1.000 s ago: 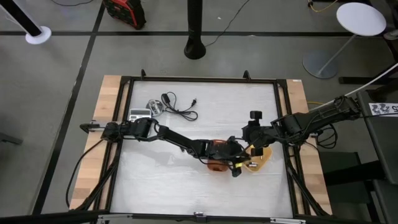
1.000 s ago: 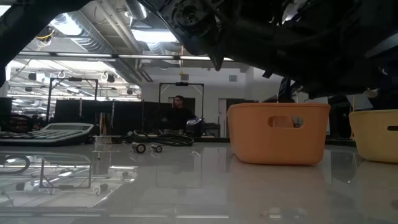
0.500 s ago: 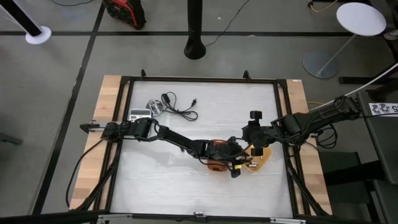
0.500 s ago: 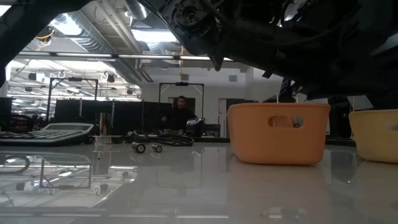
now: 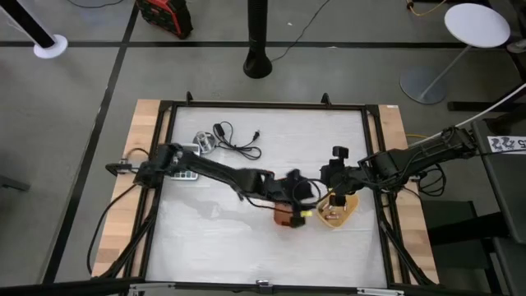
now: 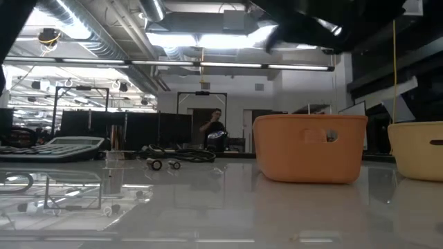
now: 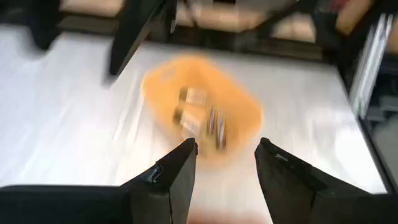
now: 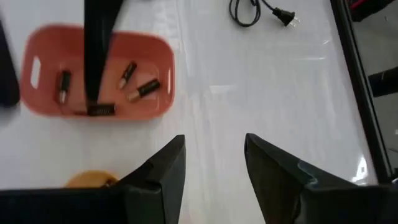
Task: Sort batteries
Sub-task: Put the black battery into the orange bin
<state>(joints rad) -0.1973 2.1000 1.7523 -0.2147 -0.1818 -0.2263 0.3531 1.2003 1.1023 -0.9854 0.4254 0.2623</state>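
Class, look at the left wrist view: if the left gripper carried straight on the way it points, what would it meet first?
Probably the yellow tray holding batteries: it lies directly beyond the open left gripper, though blur leaves the depth uncertain.

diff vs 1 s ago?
The left hand has opened and pulled back off the yellow tray toward the orange tray; its arm has risen in the low view. Whether it let a battery go is not visible. The right hand, both trays, the cable and the calculator are unchanged.

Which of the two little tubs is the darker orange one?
The orange tub, nearer the table's middle, just under the left arm; the yellow tub beside it, toward the right arm, is paler.
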